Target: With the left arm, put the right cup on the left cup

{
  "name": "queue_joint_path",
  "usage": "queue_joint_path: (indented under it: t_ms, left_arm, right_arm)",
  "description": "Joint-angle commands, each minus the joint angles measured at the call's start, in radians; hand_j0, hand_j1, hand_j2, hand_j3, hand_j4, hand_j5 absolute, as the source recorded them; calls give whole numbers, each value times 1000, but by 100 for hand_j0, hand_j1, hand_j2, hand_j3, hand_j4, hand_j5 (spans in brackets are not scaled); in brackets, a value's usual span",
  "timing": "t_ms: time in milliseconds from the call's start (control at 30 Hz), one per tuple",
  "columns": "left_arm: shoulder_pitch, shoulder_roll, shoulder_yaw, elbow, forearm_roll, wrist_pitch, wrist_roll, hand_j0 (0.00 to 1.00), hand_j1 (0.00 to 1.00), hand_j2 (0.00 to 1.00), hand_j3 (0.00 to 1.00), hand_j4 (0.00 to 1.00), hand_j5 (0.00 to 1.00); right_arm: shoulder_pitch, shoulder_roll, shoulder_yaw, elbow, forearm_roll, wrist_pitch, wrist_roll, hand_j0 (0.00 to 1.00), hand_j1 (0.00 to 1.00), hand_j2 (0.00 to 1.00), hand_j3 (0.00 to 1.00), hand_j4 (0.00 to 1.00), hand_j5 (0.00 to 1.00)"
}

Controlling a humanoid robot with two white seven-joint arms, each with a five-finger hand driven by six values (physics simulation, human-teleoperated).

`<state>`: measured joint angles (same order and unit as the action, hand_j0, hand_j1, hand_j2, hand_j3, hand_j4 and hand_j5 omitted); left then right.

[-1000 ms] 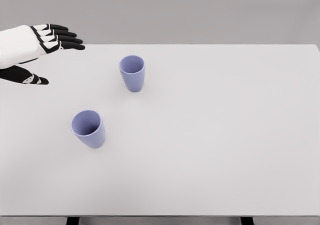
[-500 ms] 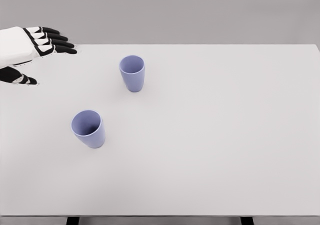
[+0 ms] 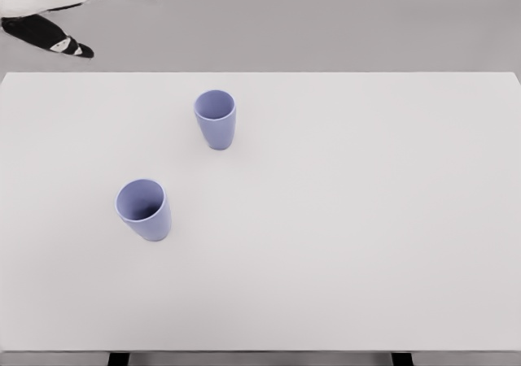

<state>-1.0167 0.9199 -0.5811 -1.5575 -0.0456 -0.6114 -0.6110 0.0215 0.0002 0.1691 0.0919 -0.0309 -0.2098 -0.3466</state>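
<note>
up at the far left, my left hand (image 3: 77,0) holds nothing, fingers loose. i should reach the right cup (image 3: 216,118) and grab its side, keeping clear of the left cup (image 3: 144,209).

Matt, smooth lilac cups (image 3: 216,118), seemingly plastic, matt white table (image 3: 366,220)

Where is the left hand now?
In the head view, the left hand is at the top left corner, above the table's far edge, away from both cups.

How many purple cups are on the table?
2. One cup stands upright toward the back of the table, the other cup nearer and to its left. Nothing hides any more.
</note>
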Motion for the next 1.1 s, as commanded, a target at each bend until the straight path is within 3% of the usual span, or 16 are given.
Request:
queue_joint_path:
  t_ms: [0,67,200,400,700,800,1067]
  left_arm:
    - [-13,-117,-141,89,-14,0,0,100,100,100,100,100,100]
    - [-52,-171,-204,138,-51,0,0,100,100,100,100,100,100]
    - [-53,-179,-240,149,-122,0,0,100,100,100,100,100,100]
    - [-60,-176,-240,181,-119,0,0,100,100,100,100,100,100]
    - [-63,-251,-289,241,-126,0,0,100,100,100,100,100,100]
    - [-63,-265,-289,269,-178,0,0,100,100,100,100,100,100]
    - [-74,-302,-313,318,-227,0,0,98,98,98,98,98,98]
  right_arm:
    - [0,0,0,0,-1,0,0,100,100,100,100,100,100]
    - [0,0,0,0,-1,0,0,100,100,100,100,100,100]
    - [0,0,0,0,-1,0,0,100,100,100,100,100,100]
    - [0,0,0,0,-1,0,0,100,100,100,100,100,100]
    - [0,0,0,0,-1,0,0,100,100,100,100,100,100]
    - [-2,0,0,0,-1,0,0,100,100,100,100,100,100]
    - [0,0,0,0,-1,0,0,100,100,100,100,100,100]
